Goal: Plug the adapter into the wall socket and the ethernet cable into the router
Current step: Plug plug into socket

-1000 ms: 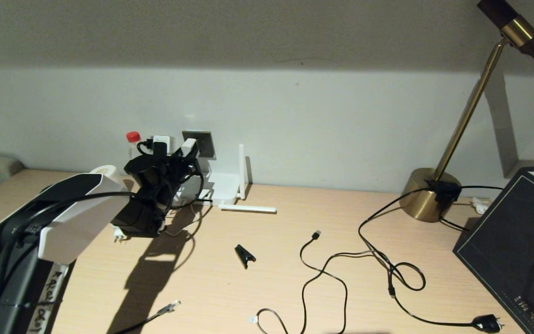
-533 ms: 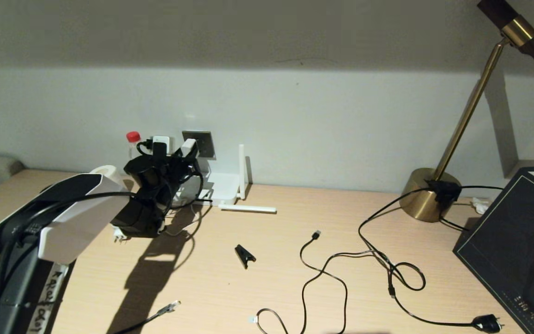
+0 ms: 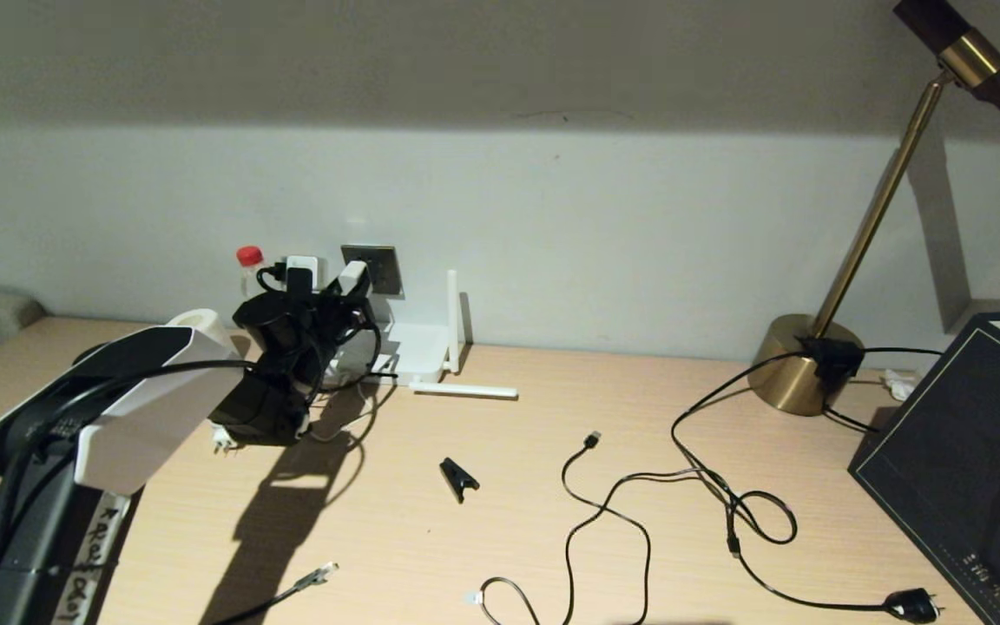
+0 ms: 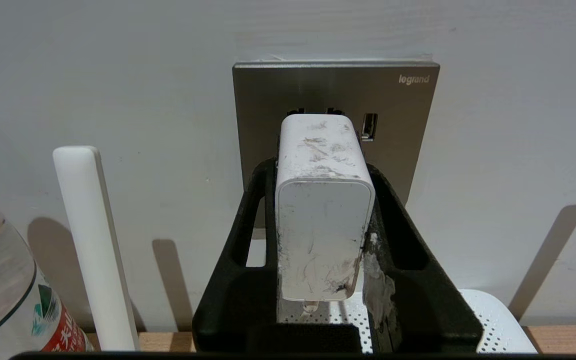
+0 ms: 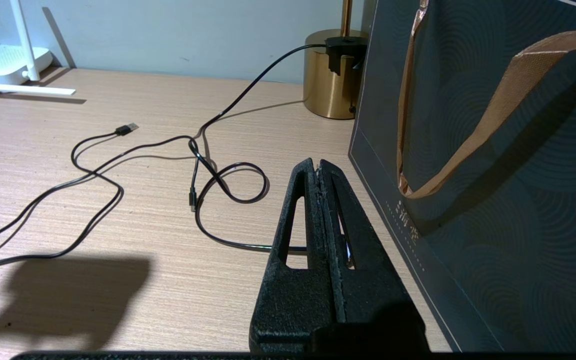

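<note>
My left gripper (image 3: pixel 351 282) is shut on the white adapter (image 3: pixel 350 276), held level at the grey wall socket (image 3: pixel 384 266). In the left wrist view the adapter (image 4: pixel 323 210) sits between the black fingers (image 4: pixel 248 220), its front end at the socket plate (image 4: pixel 408 115) just below two dark slots; whether the prongs are in is hidden. The white router (image 3: pixel 420 351) lies under the socket, one antenna (image 3: pixel 465 391) flat on the desk. The ethernet cable's clear connector (image 3: pixel 319 573) lies near the front edge. My right gripper (image 5: pixel 316 165) hovers shut and empty beside the bag.
A red-capped bottle (image 3: pixel 248 260) and an upright antenna (image 4: pixel 93 240) stand close to the left of the socket. A black clip (image 3: pixel 458 477), a USB-tipped cable (image 3: pixel 591 440) and a power-plug cable (image 3: pixel 912 605) lie mid-desk. A brass lamp base (image 3: pixel 804 369) and dark bag (image 3: pixel 960 460) stand right.
The left gripper with the adapter has not moved. Everything else stays where it was.
</note>
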Motion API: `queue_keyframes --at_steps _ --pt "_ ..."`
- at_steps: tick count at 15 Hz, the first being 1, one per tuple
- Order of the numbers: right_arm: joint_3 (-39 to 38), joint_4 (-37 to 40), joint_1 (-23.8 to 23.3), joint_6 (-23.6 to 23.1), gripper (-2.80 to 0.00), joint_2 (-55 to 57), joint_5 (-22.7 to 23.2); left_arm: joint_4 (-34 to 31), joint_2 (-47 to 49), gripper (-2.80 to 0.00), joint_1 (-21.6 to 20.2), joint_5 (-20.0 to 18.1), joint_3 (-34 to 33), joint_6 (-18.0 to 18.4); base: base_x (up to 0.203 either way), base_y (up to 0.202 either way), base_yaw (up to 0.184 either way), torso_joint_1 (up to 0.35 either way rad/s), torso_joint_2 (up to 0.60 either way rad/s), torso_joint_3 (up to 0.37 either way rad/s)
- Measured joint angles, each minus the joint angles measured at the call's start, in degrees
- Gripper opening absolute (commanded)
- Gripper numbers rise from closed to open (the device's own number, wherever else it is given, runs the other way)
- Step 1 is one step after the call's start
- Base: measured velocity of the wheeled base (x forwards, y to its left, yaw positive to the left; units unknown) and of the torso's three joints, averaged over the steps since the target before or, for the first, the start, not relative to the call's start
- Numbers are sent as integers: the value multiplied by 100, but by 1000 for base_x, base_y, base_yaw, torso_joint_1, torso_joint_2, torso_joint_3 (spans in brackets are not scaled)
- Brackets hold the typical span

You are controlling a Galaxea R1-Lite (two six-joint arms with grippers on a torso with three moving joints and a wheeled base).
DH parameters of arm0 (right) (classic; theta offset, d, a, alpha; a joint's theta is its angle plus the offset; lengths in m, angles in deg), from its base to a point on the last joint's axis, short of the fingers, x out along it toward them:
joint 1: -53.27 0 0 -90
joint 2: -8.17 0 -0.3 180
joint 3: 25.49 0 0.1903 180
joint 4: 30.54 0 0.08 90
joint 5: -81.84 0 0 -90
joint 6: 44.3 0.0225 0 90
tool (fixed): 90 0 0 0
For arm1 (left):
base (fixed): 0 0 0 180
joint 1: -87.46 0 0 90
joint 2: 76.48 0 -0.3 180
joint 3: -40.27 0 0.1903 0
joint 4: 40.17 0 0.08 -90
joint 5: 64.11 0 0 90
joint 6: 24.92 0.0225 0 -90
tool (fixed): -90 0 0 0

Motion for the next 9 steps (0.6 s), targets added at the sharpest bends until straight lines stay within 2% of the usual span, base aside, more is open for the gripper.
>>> queue_keyframes --at_steps 9 --pt "0 1 0 2 -280 0 -2 -9 16 -280 0 53 137 0 0 0 0 0 0 0"
